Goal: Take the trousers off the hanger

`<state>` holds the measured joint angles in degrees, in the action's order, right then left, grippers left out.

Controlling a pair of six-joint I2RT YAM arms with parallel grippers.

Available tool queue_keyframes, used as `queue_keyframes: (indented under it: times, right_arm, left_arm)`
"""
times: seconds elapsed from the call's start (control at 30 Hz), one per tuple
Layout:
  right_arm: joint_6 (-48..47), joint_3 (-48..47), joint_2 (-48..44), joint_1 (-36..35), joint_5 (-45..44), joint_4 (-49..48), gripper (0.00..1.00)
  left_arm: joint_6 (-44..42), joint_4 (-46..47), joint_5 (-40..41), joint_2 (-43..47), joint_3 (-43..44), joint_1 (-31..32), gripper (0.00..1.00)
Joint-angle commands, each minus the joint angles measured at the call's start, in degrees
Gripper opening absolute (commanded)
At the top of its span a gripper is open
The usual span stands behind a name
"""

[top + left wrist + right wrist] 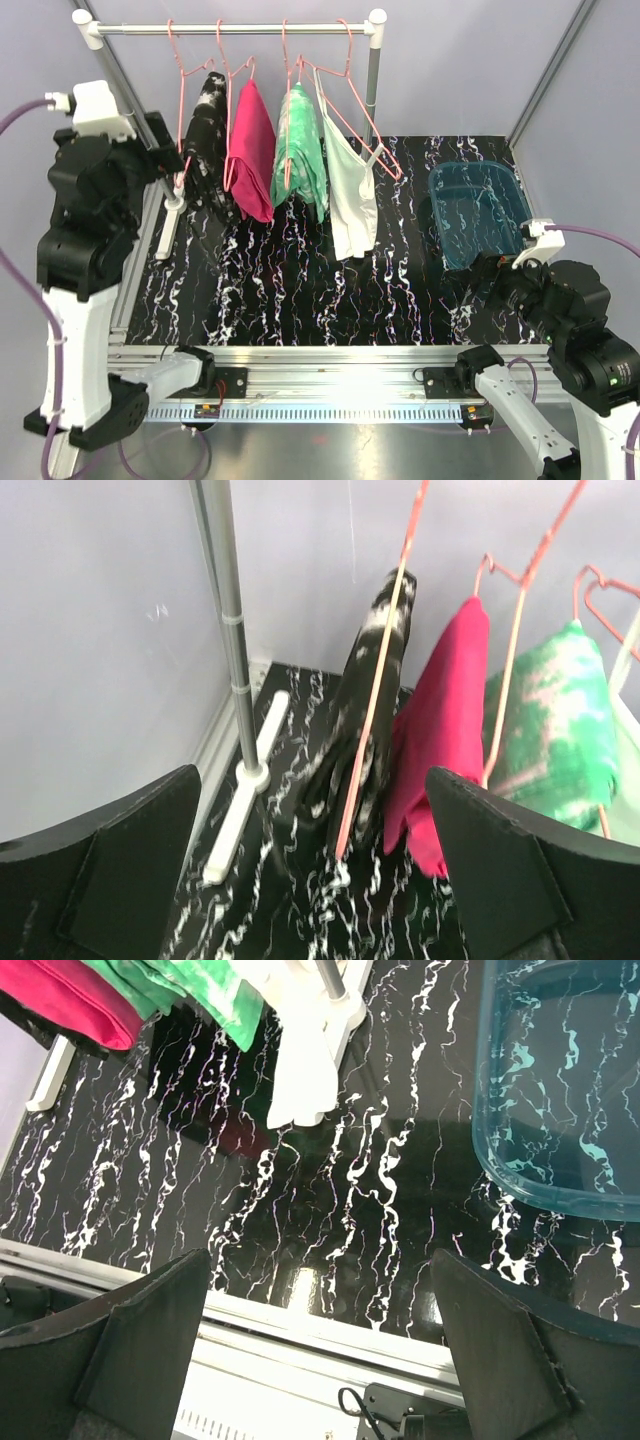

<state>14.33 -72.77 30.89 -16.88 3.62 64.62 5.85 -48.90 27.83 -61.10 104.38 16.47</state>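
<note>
Trousers: could not tell which garment they were. Three folded pieces hung draped over salmon wire hangers (182, 70) on the rail (235, 28) across the far left of the table (300, 300).
- Leftmost was a black-and-white patterned piece (207, 140).
- Just beside it on the right hung a magenta piece (250, 150).
- Next right was a green tie-dye piece (300, 150).

All three sat on their hangers. A white strappy top (350, 200) hung rightmost, its hanger tilted toward the right.

Left gripper (310, 772): jaws spread as wide as they go, nothing between them. It was raised at the far left, close to the rack's left post (232, 630), and faced the black-and-white piece without touching it. The post's white foot (245, 800) lay on the table below.

Right gripper (320, 1255): jaws equally wide, nothing held. It hung over the near right of the table, looking down on the marbled black surface. A clear blue-tinted bin (478, 215) sat just beyond it on the far right, to the right of the white top.
</note>
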Motion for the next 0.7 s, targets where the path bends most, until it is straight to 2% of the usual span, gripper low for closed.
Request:
queue_keyframes:
  times: [0.0,0.2,0.33,0.53,0.67]
  right_arm:
    - [0.17,-0.88,0.22,-0.25,2.18,-0.72,0.99]
    - [0.44,-2.63,0.31,-0.25,3.67,-0.2,0.99]
    - [0.18,-3.78,1.18,-0.34,4.64,1.12,0.99]
    - [-0.35,-3.61,1.01,-0.25,4.91,1.65,0.99]
    - [0.09,-2.38,1.01,-0.25,5.61,1.12,0.99]
  left_arm:
    - [-3.65,4.0,-4.7,-5.6,5.74,-2.84,0.99]
    - [-0.23,-0.39,-14.55,-16.05,13.38,-12.49,0.99]
    - [2.06,-1.37,-23.68,-20.89,16.64,-15.68,0.99]
    - [2.68,1.35,-28.88,-23.01,13.24,-16.12,0.99]
    - [2.68,2.32,-28.46,-23.97,9.19,-16.12,0.89]
